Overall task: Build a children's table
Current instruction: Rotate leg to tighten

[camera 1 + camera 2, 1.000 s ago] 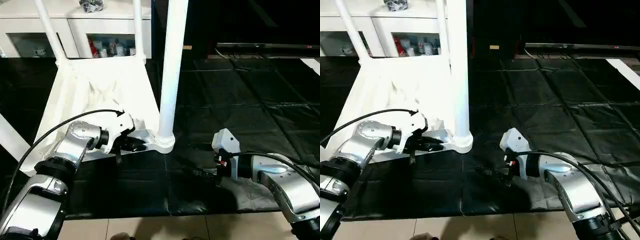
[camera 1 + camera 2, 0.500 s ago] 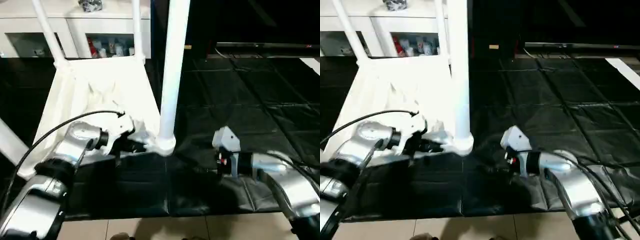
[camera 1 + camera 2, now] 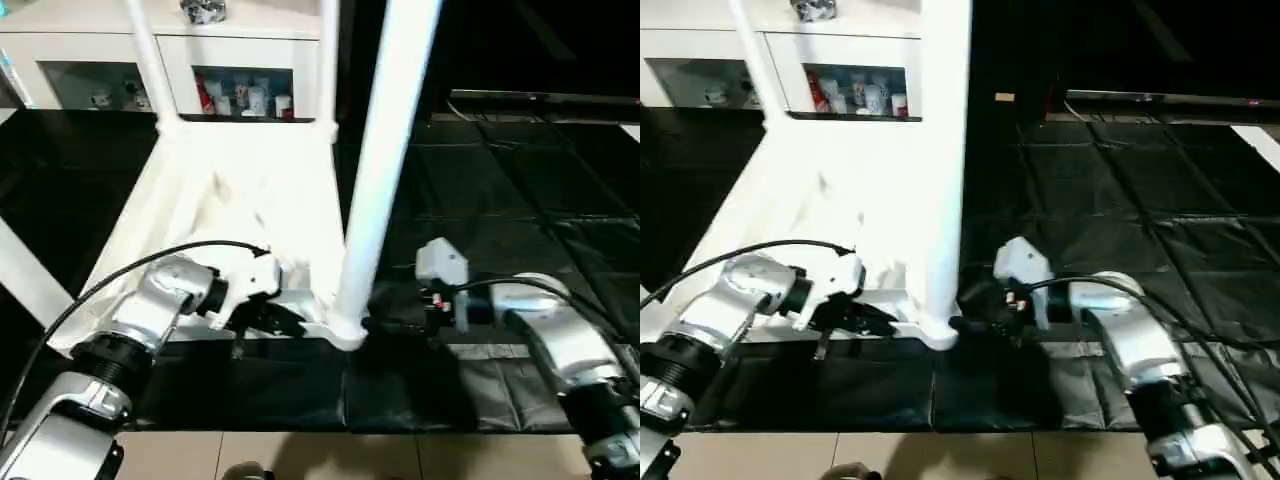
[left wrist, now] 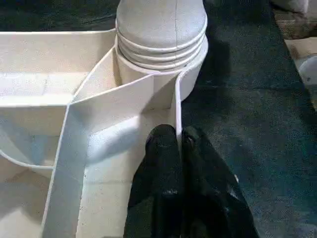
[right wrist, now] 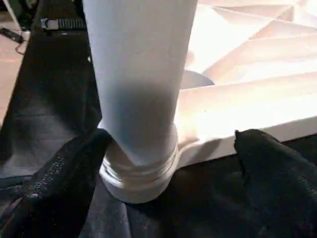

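The children's table lies upside down on the black mat, its ribbed white top (image 3: 240,190) facing up. A white leg (image 3: 385,150) stands in the near corner socket (image 4: 161,34). Two more legs (image 3: 145,60) (image 3: 328,60) rise at the far corners, and another leg (image 3: 20,270) shows at the left edge. My left gripper (image 3: 285,320) is shut on the top's thin rim (image 4: 177,106) just beside that socket. My right gripper (image 5: 171,139) is open, its black fingers (image 5: 64,168) on either side of the near leg's base, apart from it.
A white cabinet (image 3: 120,30) with glass doors and small items inside stands behind the table. The black mat (image 3: 520,180) stretches to the right. Pale floor tiles (image 3: 300,460) run along the near edge. A black cable (image 3: 130,270) loops over my left forearm.
The camera has shifted. My right gripper has barely moved and stays open by the near leg's base. My left gripper keeps its hold on the rim.
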